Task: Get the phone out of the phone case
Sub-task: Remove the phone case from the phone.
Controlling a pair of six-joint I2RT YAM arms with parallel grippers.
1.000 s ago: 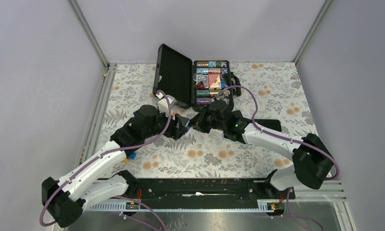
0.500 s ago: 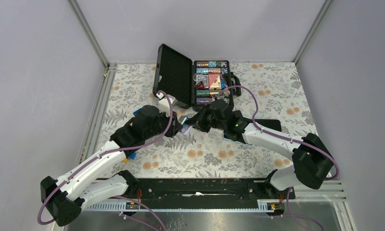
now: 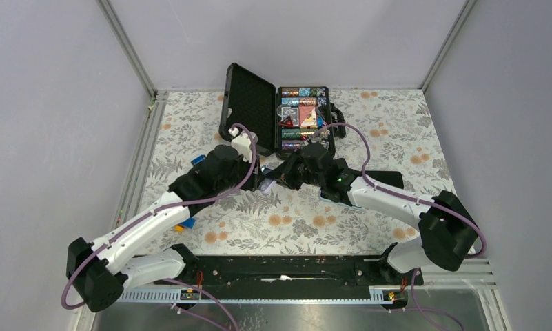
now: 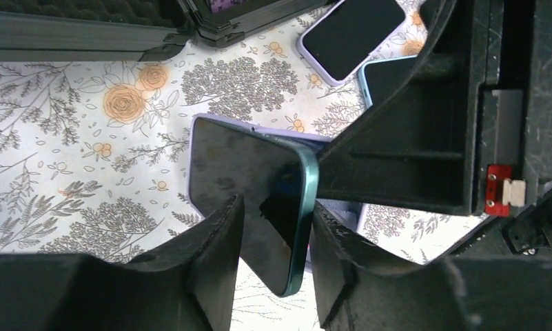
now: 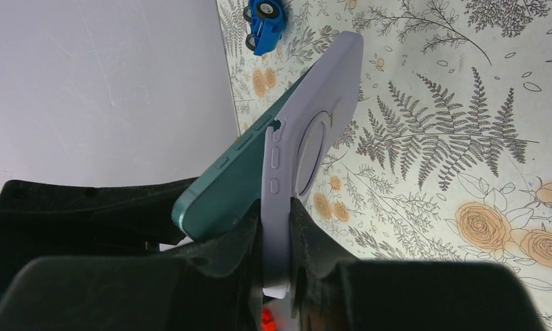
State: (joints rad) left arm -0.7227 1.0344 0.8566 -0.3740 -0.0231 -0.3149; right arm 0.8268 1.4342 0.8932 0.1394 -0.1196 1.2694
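Phone (image 4: 252, 186): flat teal slab with rounded corners and a glossy dark screen, partway out of a matte lilac phone case (image 5: 314, 145), both held above the floral tabletop (image 3: 300, 221) just on the near side of the open black carry case (image 3: 249, 110). Right fingers (image 5: 311, 241) are clamped on the phone case's edge. Left fingers (image 4: 214, 248) straddle the phone's corner, grip cannot be told; a second lilac-cased phone (image 4: 349, 34) lies near the carry case.
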